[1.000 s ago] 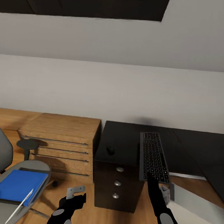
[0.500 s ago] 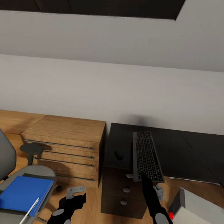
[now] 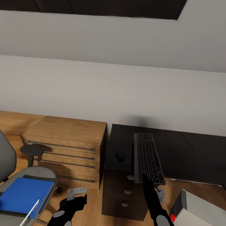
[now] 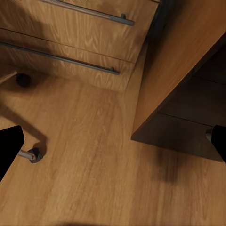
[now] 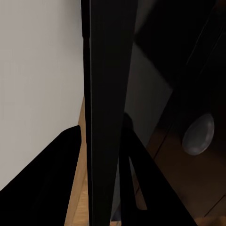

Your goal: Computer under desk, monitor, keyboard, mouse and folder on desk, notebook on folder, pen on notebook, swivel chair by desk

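My right gripper (image 3: 149, 181) is shut on the near end of the dark keyboard (image 3: 148, 157). The keyboard lies lengthwise over the black desk (image 3: 194, 156), its near end past the front edge. In the right wrist view it is a dark slab (image 5: 101, 94) between my fingers (image 5: 52, 183). A small black mouse (image 3: 119, 157) sits on the desk to its left. On the grey swivel chair (image 3: 0, 158) lies a blue flat cover (image 3: 21, 194), folder or notebook I cannot tell, with a white pen (image 3: 28, 213) across it. My left gripper (image 3: 76, 194) hangs open above the floor.
A wooden dresser (image 3: 70, 142) with bar handles stands against the desk's drawer unit (image 3: 125, 197). A grey computer case (image 3: 200, 215) with a red light lies on the floor at the right. A chair caster (image 4: 34, 154) is near my left fingers (image 4: 9, 146).
The head view shifted during the first half second, and the right gripper carried the keyboard slightly left over the desk. Nothing has moved since then.
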Robot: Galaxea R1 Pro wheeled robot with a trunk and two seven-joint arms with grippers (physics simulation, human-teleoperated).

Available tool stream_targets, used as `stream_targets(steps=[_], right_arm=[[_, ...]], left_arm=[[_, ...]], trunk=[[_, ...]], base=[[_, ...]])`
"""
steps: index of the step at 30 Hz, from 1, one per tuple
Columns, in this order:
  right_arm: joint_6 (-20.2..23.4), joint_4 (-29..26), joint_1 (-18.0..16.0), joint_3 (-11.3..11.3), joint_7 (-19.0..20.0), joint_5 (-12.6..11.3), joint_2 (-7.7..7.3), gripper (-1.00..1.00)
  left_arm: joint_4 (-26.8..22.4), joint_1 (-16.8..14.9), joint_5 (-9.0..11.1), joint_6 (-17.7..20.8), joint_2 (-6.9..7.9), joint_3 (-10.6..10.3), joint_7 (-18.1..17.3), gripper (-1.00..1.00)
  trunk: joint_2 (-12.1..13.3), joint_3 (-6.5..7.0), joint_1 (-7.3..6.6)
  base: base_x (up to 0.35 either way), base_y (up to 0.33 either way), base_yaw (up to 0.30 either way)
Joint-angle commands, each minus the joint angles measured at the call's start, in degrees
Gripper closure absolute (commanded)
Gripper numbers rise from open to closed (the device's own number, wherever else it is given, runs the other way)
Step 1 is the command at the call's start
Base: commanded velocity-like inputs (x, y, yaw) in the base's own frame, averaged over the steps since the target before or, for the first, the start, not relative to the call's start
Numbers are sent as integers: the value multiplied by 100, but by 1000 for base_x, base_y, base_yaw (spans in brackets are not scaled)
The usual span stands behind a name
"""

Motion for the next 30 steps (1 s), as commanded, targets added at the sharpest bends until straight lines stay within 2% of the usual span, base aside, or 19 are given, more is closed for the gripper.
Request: stream_targets(steps=[1,30], right_arm=[[2,3,-3,-8,25,-62,6,100],[20,-9,-3,-9,12,-54,-21,100]], left_arm=[[-8,-4,53,12,2,-7,49,-100],[0,-4,48,12,2,-13,32,-100]], trunk=[[-3,-6,0],[-3,-6,0]], base=[[0,0,0],[26,0,0]])
